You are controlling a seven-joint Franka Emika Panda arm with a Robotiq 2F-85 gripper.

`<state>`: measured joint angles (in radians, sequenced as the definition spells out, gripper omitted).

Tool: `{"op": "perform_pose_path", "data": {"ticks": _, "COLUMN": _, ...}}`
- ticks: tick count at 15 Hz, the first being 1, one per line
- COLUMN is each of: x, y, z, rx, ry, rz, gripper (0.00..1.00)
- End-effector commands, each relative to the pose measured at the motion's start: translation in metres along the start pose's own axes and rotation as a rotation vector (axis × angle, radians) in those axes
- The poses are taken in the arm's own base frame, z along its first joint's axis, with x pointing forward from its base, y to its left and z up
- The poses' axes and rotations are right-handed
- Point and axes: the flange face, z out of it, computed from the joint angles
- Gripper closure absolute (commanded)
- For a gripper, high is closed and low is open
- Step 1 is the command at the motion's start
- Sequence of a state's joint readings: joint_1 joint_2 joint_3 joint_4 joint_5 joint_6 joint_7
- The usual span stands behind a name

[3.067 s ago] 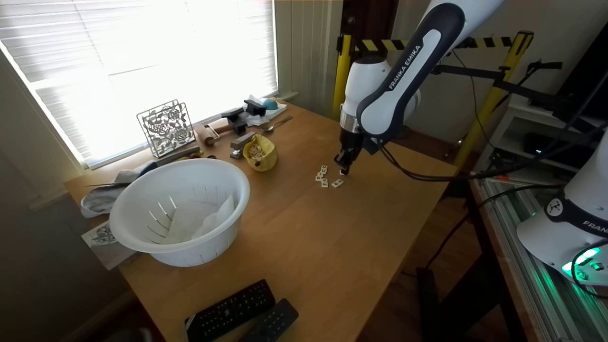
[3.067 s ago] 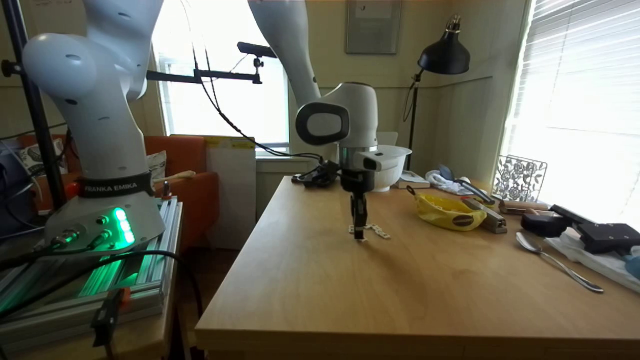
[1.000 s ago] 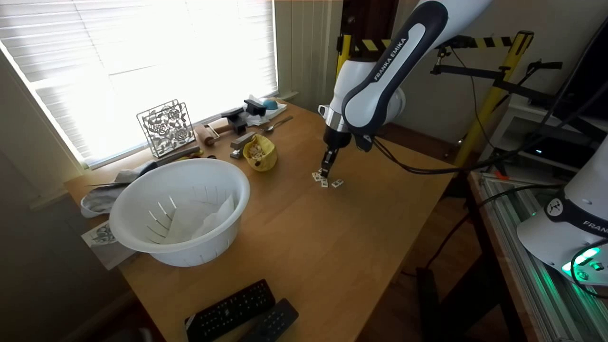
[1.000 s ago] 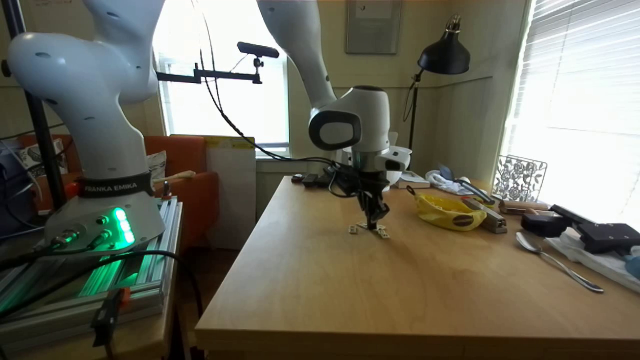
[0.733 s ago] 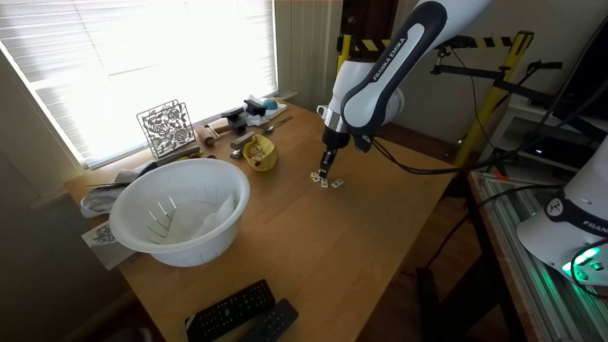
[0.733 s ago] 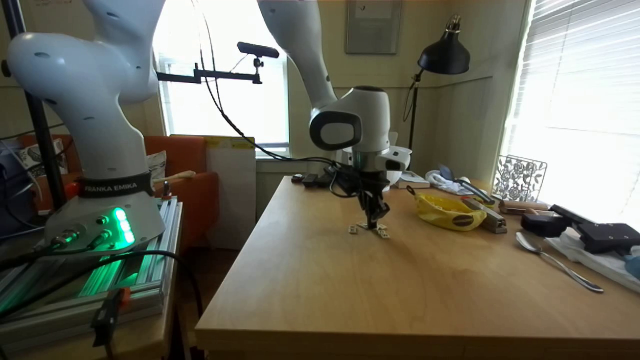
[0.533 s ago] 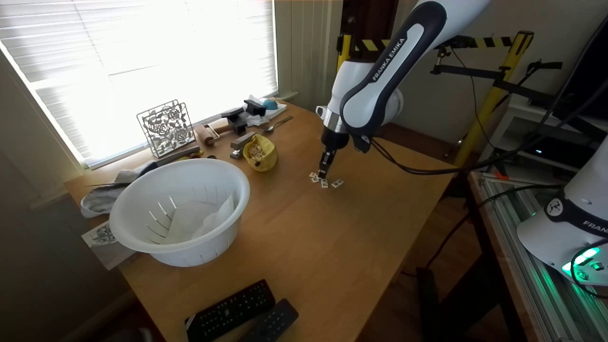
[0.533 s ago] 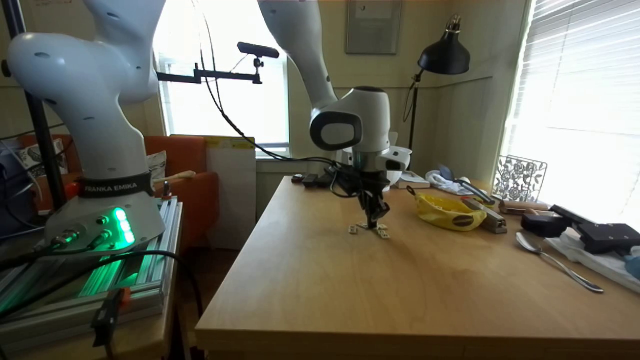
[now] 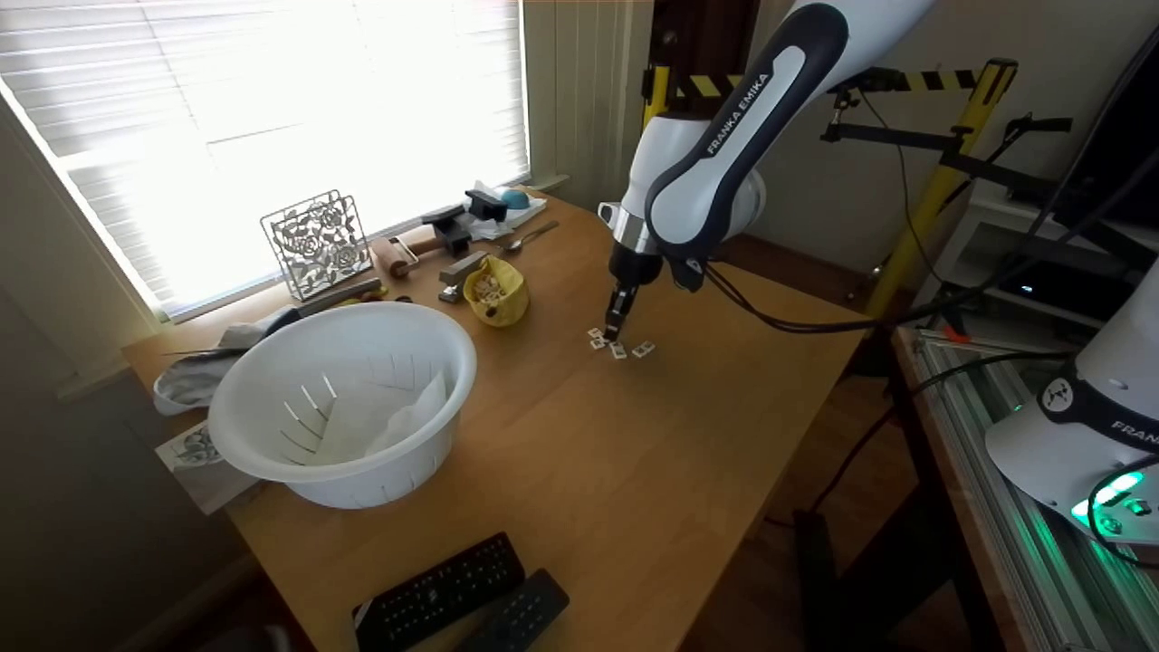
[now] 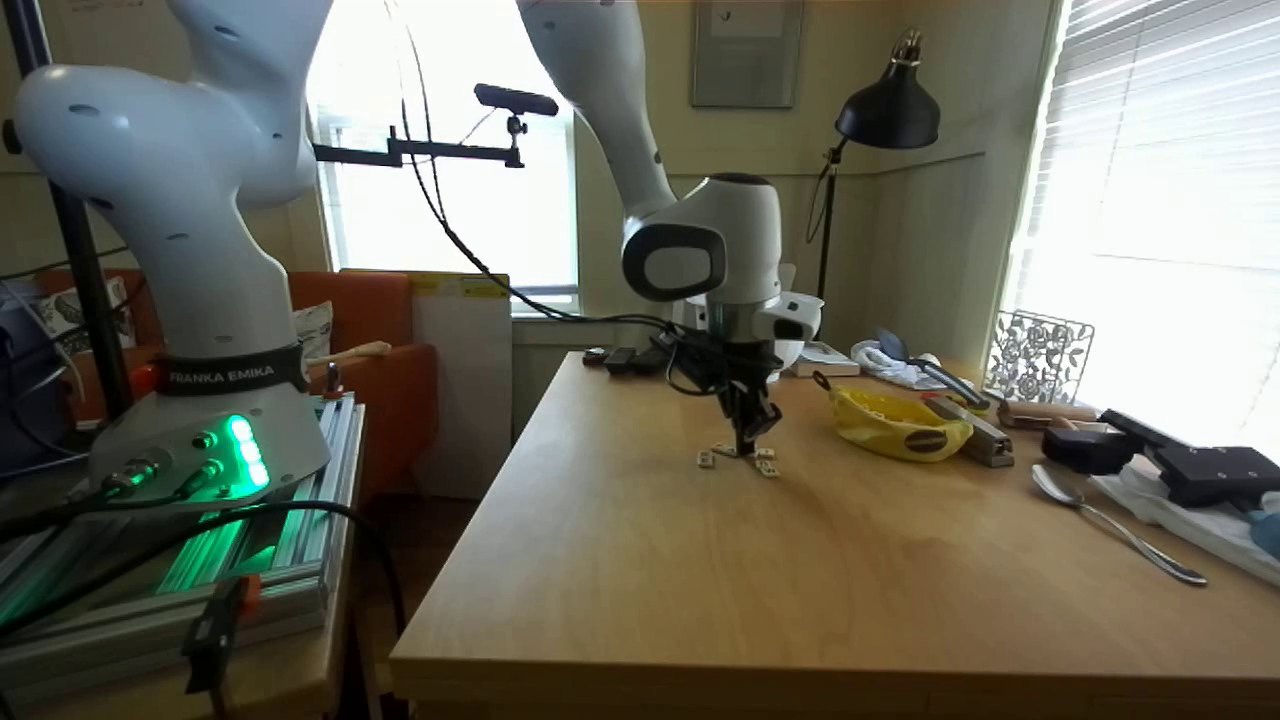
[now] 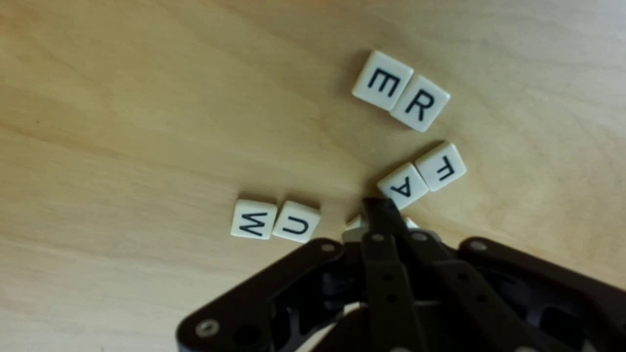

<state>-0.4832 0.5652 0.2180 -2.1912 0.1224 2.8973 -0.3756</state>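
Wrist view: the gripper (image 11: 386,209) enters from the bottom edge, its fingers (image 11: 379,219) pressed together, tips low over the wooden table (image 11: 161,127). Nearest to them is the A tile (image 11: 403,186), its lower left edge right at the fingertips (touching or just short of it, cannot tell). Snug against that tile's upper right side sits the F tile (image 11: 441,166). Bits of further white tiles (image 11: 354,223) show on either side of the fingers, letters hidden. Higher up, the E tile (image 11: 383,81) and the R tile (image 11: 420,103) lie edge to edge; off to the left, the W tile (image 11: 254,219) and the U tile (image 11: 297,222) sit side by side. In both exterior views the gripper points down into this cluster, well apart from a yellow pouch (image 9: 509,306). In an exterior view the pouch holds pale pieces (image 9: 490,290); a white basin (image 9: 380,482) stands on the table, two black remotes (image 9: 439,593) near it. A metal spoon (image 10: 1120,529) lies apart from the pouch, bowl end toward it.
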Motion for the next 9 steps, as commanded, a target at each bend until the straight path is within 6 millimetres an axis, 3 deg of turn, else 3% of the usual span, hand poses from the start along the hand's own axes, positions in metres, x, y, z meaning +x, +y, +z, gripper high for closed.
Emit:
{"op": "perform_pose_path", "data": {"ticks": 1, "x": -0.0074, "y": 0.0067, "z": 0.0232, "rx": 0.035, "ry": -0.039, "rz": -0.053, "gripper": 1.00}}
{"op": "perform_pose_path", "data": {"ticks": 9, "x": -0.0121, "y": 0.0145, "z": 0.0205, "rx": 0.067, "ry": -0.072, "rz": -0.235, "gripper": 1.00}}
